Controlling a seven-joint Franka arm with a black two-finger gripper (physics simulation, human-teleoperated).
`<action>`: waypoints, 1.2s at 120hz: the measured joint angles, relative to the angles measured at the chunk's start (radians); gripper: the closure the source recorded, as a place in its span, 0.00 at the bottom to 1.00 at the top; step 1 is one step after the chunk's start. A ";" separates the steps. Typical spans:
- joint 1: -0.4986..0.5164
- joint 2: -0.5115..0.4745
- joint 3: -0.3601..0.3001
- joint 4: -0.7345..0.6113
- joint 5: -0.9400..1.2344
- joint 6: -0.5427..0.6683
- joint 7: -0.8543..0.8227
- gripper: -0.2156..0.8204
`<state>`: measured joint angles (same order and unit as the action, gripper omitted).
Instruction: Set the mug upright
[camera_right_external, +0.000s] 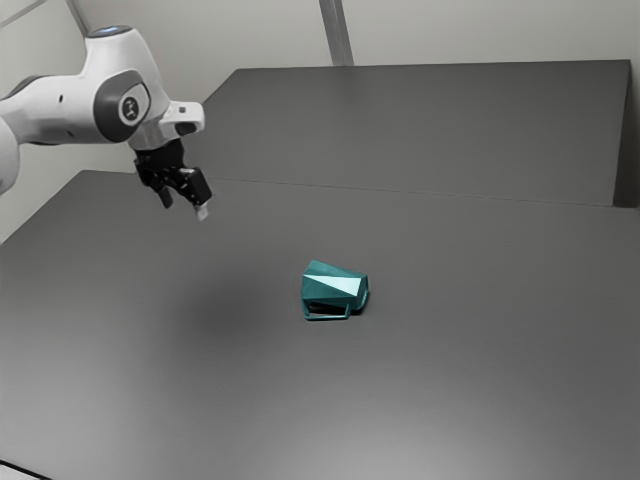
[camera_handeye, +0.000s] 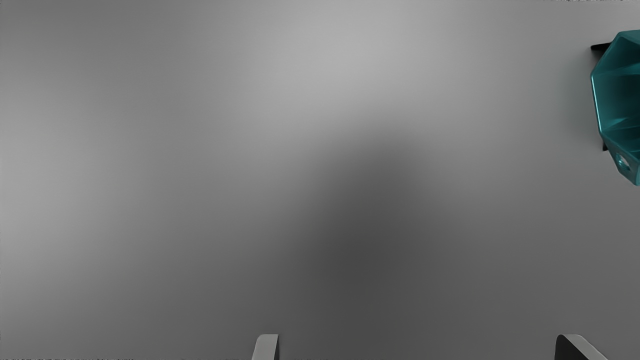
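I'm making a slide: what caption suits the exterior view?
A teal mug lies on its side on a gray table, the open gripper raised toward the exterior view's left.

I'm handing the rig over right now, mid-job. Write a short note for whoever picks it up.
Hand: open, nothing between the fingers, raised above the table and off to the exterior view's left of the mug.
Mug: teal, lying on its side on the table, mouth toward the arm's side, handle on the side nearer the exterior camera.
Done: nothing on the mug; it is not gripped and not upright.
Left: move over to the mug, grip it, turn it mouth up, set it on its base, let go.
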<state>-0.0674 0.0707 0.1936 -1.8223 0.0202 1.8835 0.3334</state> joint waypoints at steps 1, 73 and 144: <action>0.001 0.000 0.000 -0.001 -0.001 0.001 0.000 0.21; 0.041 -0.034 0.075 -0.246 -0.507 0.106 0.069 0.21; -0.030 0.232 0.069 -0.155 -0.875 0.081 0.412 0.21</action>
<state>-0.0972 0.3028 0.2623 -1.9775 -0.8549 1.9640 0.7457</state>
